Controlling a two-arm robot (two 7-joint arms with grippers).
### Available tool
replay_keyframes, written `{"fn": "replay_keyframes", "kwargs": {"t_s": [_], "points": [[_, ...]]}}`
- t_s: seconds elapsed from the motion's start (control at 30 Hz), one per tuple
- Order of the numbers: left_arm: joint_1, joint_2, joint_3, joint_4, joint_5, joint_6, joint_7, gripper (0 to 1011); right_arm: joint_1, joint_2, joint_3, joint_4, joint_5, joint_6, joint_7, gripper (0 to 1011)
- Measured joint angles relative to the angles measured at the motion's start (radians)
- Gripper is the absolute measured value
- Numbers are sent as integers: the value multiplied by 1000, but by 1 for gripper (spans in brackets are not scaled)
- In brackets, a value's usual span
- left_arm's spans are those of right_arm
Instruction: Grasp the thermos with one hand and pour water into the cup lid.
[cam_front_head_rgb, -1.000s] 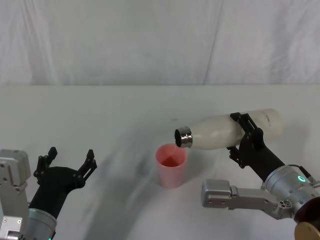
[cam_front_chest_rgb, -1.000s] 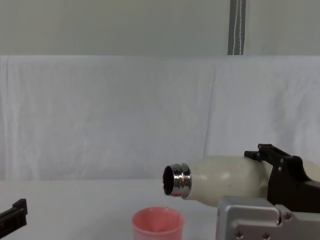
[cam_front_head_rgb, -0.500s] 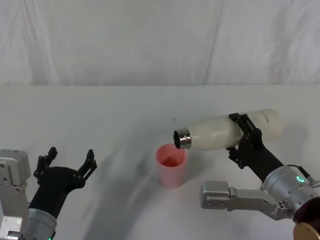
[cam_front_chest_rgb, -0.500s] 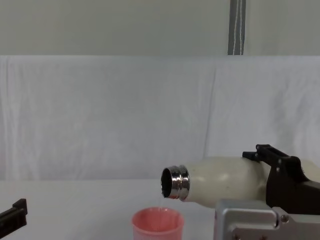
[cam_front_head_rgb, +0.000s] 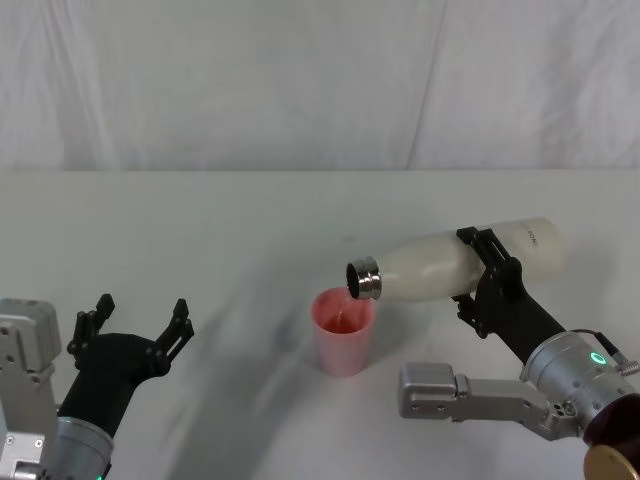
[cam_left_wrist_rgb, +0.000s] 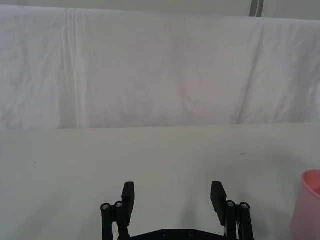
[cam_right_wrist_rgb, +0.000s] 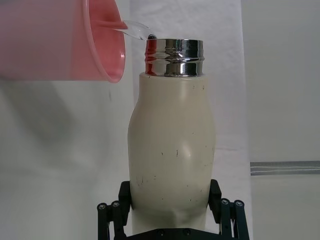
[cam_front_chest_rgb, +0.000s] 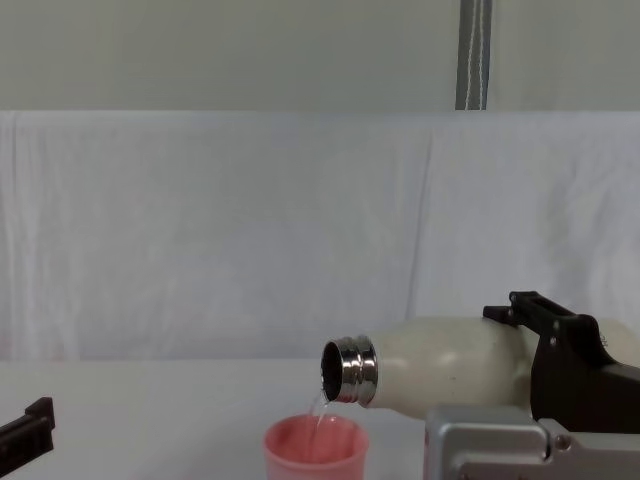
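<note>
The right gripper clamps the thermos around the middle of its body, a black finger on each side, and holds it in the air above the table. The thermos lies nearly on its side, its steel neck pointing toward the robot's left and tipped slightly down. In the chest view the neck of the thermos hangs just above the rim of the cup lid, and a thin stream of water falls from the mouth into it.

The cup lid stands upright on the table, a little right of the table's middle as the head camera sees it, directly under the mouth of the thermos. In the right wrist view the thermos sits between the right gripper fingers, and a clear stream of water runs from its mouth over the rim of the cup lid.

The left gripper rests low at the robot's left, well apart from the cup lid, with its fingers spread wide. In the left wrist view the left gripper holds nothing between its fingers, and the cup lid shows at the edge.
</note>
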Motion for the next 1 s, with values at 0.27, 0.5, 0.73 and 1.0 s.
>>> {"fn": "replay_keyframes", "kwargs": {"t_s": [0.27,0.5,0.73,1.0], "points": [[0,0,0,0,0,0,0,1001,0,-1,0,0,0,0,0,950],[0,0,0,0,0,0,0,1001,0,-1,0,0,1,0,0,950],[0,0,0,0,0,0,0,1001,0,-1,1,1,2,-1,0,950],[0,0,0,0,0,0,0,1001,0,-1,1,1,3,-1,-1,950]]}}
